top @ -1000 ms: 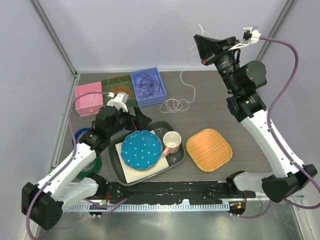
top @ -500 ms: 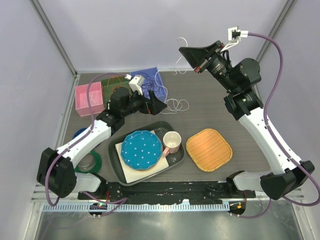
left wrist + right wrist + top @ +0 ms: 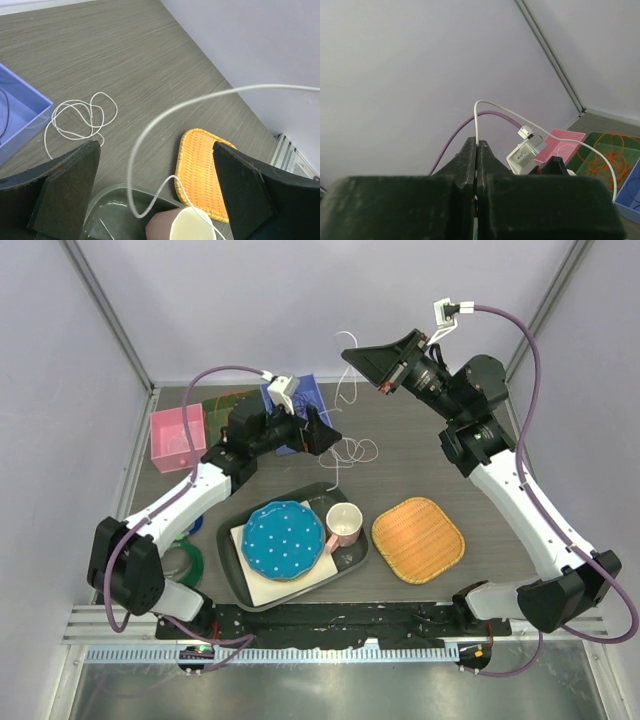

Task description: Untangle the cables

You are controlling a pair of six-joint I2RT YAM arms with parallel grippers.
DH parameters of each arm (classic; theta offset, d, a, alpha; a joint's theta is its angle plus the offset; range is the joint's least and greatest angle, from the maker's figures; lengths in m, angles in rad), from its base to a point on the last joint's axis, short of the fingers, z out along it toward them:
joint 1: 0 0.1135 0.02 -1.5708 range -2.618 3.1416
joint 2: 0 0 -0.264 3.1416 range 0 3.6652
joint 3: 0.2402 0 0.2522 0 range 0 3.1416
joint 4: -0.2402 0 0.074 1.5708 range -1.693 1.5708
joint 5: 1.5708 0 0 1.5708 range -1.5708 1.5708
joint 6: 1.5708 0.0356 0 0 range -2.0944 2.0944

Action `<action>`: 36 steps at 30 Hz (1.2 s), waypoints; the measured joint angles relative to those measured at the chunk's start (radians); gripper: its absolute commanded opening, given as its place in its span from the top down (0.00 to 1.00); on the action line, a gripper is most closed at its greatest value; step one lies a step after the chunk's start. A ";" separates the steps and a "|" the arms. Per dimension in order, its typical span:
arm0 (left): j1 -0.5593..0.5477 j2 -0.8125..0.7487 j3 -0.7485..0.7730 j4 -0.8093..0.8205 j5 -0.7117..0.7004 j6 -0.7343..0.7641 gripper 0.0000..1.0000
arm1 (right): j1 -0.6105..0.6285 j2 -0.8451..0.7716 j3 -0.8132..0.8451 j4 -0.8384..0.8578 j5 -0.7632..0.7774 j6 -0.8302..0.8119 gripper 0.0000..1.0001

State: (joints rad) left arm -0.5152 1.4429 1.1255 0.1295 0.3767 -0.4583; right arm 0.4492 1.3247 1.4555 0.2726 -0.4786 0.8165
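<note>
Overhead, right jaws clench the white cable; its strand hangs between the wide-open left jaws.

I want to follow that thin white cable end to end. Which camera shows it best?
Top external view: the white cable hangs from the shut right jaws down to loops on the table. Left wrist shows the loops and one arc; right wrist shows only the pinched stretch.

**Robot test cell in a lab**

Plain pale walls and metal corner posts box in a small grey tabletop. Two robot arms are bolted at its near edge, among coloured bins and a tray.
</note>
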 measured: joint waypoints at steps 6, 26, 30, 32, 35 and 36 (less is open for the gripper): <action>-0.006 0.005 -0.006 0.070 0.056 0.014 0.00 | 0.003 0.000 -0.008 0.003 -0.008 0.042 0.99; -0.057 -0.148 -0.084 0.196 0.002 -0.036 0.00 | 0.040 0.107 -0.064 -0.049 0.024 0.079 0.99; -0.059 -0.141 -0.070 0.185 -0.104 -0.035 0.11 | 0.074 0.107 -0.084 -0.050 0.022 0.105 0.99; -0.059 -0.110 -0.037 0.161 -0.136 -0.036 0.22 | 0.101 0.107 -0.085 -0.050 0.020 0.117 0.99; -0.059 -0.067 0.002 0.139 -0.154 -0.035 0.56 | 0.136 0.107 -0.085 -0.049 0.034 0.132 0.99; -0.059 -0.063 0.004 0.134 -0.157 -0.036 0.63 | 0.137 0.107 -0.085 -0.050 0.039 0.135 0.99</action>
State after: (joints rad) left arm -0.5739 1.3800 1.1297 0.2630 0.2195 -0.4946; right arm 0.5861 1.4319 1.3705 0.2230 -0.4400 0.9516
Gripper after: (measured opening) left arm 0.579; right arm 0.037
